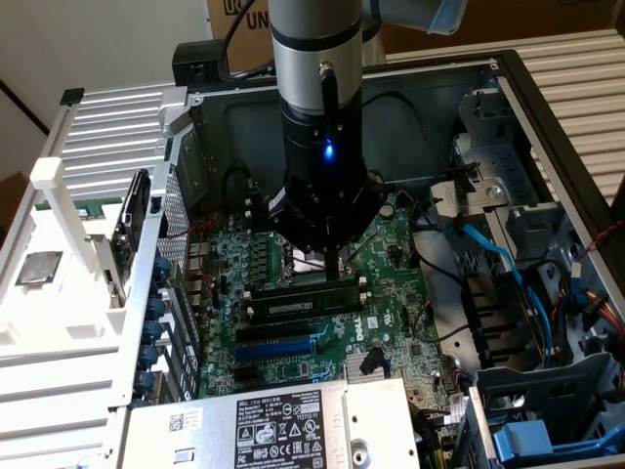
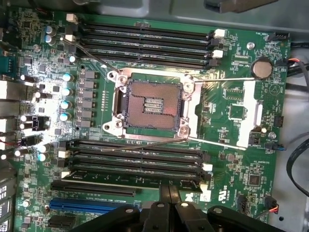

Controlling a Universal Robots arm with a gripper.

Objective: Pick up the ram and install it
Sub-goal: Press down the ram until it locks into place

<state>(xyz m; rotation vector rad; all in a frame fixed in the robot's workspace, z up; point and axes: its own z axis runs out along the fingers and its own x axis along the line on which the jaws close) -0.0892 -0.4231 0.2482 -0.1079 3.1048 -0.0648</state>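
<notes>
Closed tool low over the motherboard, fingertips meeting just above the ram lying along the black slots beside the empty processor socket.

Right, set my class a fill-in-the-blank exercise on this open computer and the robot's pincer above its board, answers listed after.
1. The pincer hangs above the motherboard with its fingers ___.
2. The processor socket in the middle of the board is ___.
3. Beside the black slots lies one slot coloured ___.
4. The silver battery has a ___ shape.

Missing words: shut; empty; blue; round.
</notes>
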